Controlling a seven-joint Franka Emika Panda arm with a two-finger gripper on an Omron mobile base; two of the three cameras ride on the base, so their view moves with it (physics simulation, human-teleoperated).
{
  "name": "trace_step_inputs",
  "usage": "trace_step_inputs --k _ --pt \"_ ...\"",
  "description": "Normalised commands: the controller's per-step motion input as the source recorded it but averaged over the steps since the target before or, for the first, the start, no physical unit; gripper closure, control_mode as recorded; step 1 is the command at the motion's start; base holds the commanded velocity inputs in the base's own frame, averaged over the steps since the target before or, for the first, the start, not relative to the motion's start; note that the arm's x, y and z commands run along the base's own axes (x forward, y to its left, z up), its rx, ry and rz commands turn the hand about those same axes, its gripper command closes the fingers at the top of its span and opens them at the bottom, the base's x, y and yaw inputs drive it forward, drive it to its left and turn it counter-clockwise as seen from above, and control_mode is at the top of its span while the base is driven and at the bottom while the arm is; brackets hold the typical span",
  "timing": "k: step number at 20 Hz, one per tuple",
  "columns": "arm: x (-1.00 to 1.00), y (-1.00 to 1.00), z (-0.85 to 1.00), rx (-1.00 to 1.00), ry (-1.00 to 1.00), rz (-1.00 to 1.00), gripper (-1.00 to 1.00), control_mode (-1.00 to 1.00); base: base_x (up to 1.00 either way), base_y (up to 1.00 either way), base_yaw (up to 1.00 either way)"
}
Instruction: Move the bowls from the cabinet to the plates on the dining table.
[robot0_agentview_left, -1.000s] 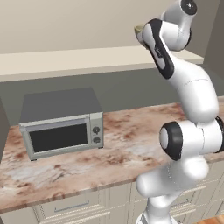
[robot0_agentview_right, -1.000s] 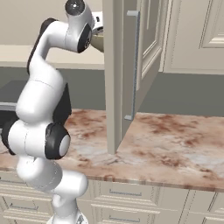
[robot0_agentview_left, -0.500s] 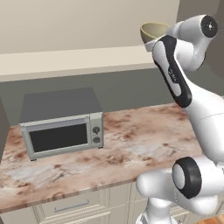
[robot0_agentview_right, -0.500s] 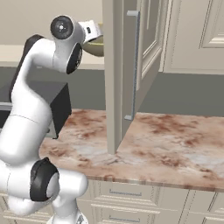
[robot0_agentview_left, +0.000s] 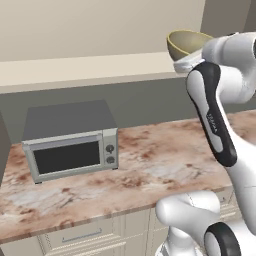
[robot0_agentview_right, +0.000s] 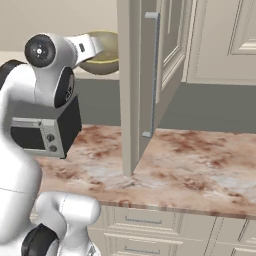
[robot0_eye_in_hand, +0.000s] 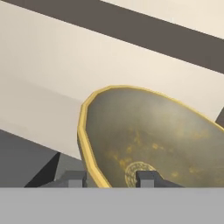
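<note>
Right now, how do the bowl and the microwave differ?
The bowl is round and olive-tan with a yellow rim; the microwave is boxy and grey. The bowl is held up in the gripper near the cabinet; the microwave stands on the counter.

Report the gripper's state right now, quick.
Gripper: shut on the olive-tan bowl, one finger on each side of its yellowish rim, held up clear of the counter.
</note>
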Motion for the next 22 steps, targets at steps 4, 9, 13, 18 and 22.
trace_step_inputs --k 4,9,13,18,22 --pt "-1.0 0.01 0.0 0.0 0.02 0.0 1.0 -1.0 0.0 0.0 0.0" --pt "-1.0 0.0 0.0 0.0 0.07 0.0 1.0 -1.0 0.0 0.0 0.0" --pt "-0.83 0.03 0.0 0.0 0.12 0.0 1.0 -1.0 0.0 0.0 0.0" --pt "-0.71 0.04 -0.16 0.0 0.11 0.0 1.0 -1.0 0.0 0.0 0.0" --pt "-0.49 0.09 -0.41 0.0 0.09 0.0 1.0 -1.0 0.0 0.0 0.0"
